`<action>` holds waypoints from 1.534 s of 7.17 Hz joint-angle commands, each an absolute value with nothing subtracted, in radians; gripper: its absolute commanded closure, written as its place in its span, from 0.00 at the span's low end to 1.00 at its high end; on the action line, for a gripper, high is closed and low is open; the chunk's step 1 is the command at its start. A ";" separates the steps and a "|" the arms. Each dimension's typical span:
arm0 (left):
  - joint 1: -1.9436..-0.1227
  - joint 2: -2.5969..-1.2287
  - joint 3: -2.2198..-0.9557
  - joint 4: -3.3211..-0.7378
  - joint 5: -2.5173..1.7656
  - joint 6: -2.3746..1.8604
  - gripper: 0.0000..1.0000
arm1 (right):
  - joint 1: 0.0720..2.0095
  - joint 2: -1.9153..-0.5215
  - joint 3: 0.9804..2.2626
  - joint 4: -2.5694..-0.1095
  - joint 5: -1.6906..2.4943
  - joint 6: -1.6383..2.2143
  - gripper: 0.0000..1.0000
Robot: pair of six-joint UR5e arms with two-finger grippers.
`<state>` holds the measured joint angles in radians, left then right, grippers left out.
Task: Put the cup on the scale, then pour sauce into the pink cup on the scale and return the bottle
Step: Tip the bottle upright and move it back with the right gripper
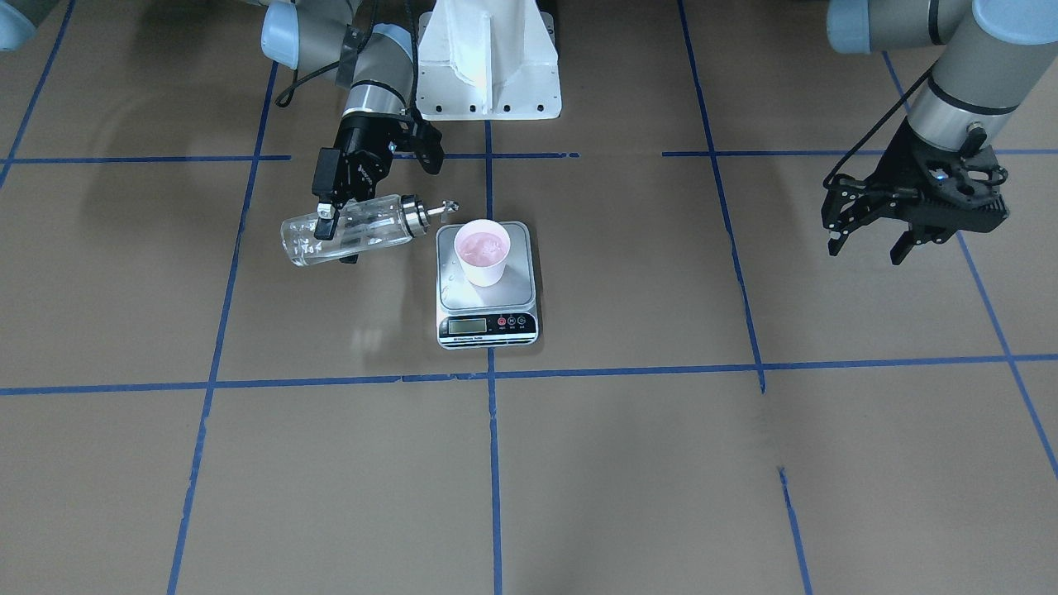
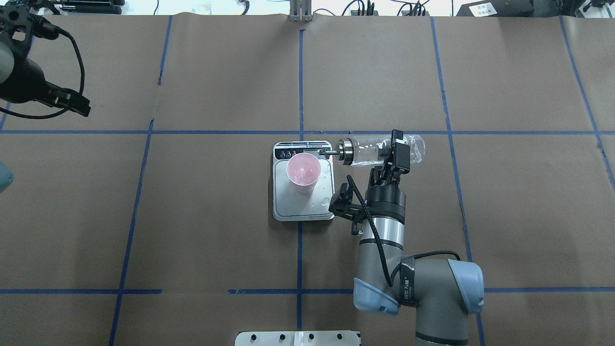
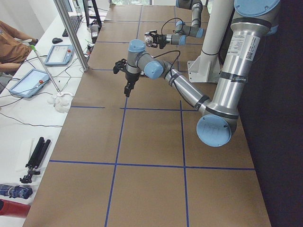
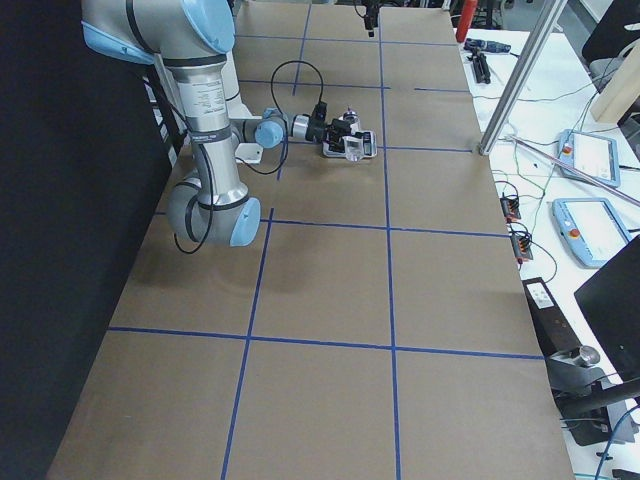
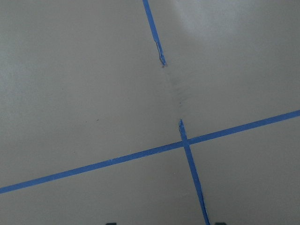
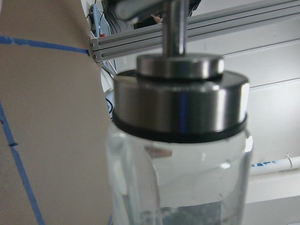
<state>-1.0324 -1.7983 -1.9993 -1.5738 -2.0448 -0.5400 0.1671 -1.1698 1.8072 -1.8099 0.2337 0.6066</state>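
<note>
Front-facing: 1 bottle [image 1: 376, 223] lies nearly level in the right pincer [image 1: 337, 221], which pinches its glass body. Its spout [image 1: 442, 207] points toward 1 cup [image 1: 483, 254], upright on 1 scale [image 1: 519, 285] on the table [image 1: 661, 463]. The left pincer [image 1: 868, 245] hangs spread and empty, well apart.

Overhead: the spout tip is over the scale, just beside the cup's rim.

Left wrist: 2 tape lines [image 5: 140, 152] cross on the table.

Right wrist: the bottle's cap [image 6: 180, 101] fills the middle of the frame.
</note>
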 commanded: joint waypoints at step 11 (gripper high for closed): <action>-1.032 -1.799 -2.009 -1.572 -2.045 -0.590 0.24 | 0.170 -1.577 1.741 -0.704 0.422 1.370 1.00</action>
<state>-1.0324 -1.7996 -2.0063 -1.5728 -2.0444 -0.5714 0.1592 -1.5401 1.7711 -0.7074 0.4245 1.3333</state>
